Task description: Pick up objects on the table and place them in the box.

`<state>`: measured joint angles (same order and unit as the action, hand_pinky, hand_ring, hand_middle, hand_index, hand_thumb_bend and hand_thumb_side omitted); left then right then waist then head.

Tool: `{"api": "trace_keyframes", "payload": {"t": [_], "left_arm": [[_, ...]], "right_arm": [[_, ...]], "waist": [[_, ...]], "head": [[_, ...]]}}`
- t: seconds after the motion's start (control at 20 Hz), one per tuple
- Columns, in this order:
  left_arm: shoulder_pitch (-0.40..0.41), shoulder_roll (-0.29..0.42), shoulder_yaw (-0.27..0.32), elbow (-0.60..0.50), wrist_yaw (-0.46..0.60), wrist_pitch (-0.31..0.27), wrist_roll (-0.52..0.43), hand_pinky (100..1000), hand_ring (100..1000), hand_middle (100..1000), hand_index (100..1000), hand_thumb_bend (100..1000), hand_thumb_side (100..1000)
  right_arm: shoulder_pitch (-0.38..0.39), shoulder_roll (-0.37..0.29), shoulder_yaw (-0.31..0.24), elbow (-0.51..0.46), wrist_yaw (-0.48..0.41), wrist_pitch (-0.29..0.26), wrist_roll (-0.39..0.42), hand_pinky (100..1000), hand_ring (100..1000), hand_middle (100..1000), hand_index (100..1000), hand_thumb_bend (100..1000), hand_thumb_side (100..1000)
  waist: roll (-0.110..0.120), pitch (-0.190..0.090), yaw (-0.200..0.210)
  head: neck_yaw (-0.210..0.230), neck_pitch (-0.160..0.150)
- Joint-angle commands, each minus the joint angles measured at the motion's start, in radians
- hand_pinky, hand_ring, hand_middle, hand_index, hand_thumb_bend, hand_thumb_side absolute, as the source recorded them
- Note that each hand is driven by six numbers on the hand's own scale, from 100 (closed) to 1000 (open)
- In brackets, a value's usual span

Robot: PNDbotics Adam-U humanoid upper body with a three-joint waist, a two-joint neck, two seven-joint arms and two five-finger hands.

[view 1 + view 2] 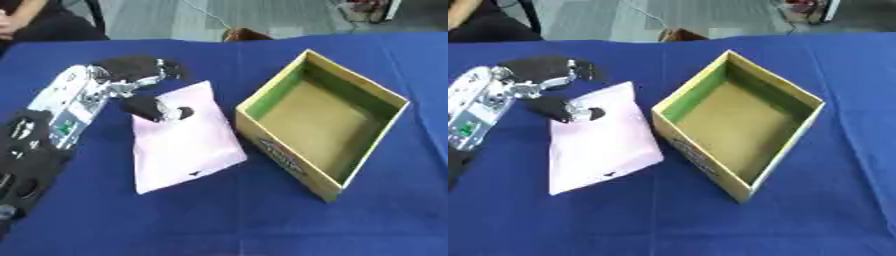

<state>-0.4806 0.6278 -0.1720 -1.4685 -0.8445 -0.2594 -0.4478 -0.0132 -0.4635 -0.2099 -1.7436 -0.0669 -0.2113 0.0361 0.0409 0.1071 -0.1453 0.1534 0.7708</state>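
Robot hand: your left robot hand [140, 82] is open above the pink pouch's [184, 145] upper-left corner.
Box [350, 90]: right of it (empty).

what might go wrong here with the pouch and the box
The left hand is over only the far end of the pink pouch, so the flat pouch may sag or slip when lifted. The box stands just beside it with high walls; a low carry could catch its near wall or push the box along the blue cloth.
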Motion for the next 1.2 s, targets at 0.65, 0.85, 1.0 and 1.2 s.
{"api": "trace_keyframes", "payload": {"t": [0.65,0.85,1.0,1.2], "left_arm": [[-0.017,-0.026,-0.007,0.052,-0.083,0.055,0.107,618,744,863,899,396,903],[-0.011,-0.020,-0.019,0.041,-0.078,0.038,0.082,626,748,864,898,401,914],[-0.005,-0.011,-0.027,0.013,-0.069,0.012,0.064,629,751,864,897,377,907],[-0.003,-0.003,-0.035,0.000,-0.062,-0.012,0.042,642,758,865,895,389,920]], "right_arm": [[-0.002,-0.024,-0.005,-0.011,-0.001,-0.002,0.003,490,612,801,921,608,769],[-0.002,-0.024,-0.006,-0.011,-0.001,-0.002,0.003,490,612,801,921,608,769],[-0.001,-0.025,-0.006,-0.011,-0.001,-0.002,0.003,490,612,801,921,608,768],[-0.001,-0.024,-0.006,-0.011,-0.001,-0.001,0.003,490,612,801,921,609,773]], "waist": [[-0.006,-0.007,0.001],[-0.006,-0.006,0.000],[-0.004,-0.006,0.000],[-0.004,-0.007,0.001]], "head": [[0.008,-0.001],[0.006,-0.001],[0.006,-0.001],[0.006,-0.001]]}}
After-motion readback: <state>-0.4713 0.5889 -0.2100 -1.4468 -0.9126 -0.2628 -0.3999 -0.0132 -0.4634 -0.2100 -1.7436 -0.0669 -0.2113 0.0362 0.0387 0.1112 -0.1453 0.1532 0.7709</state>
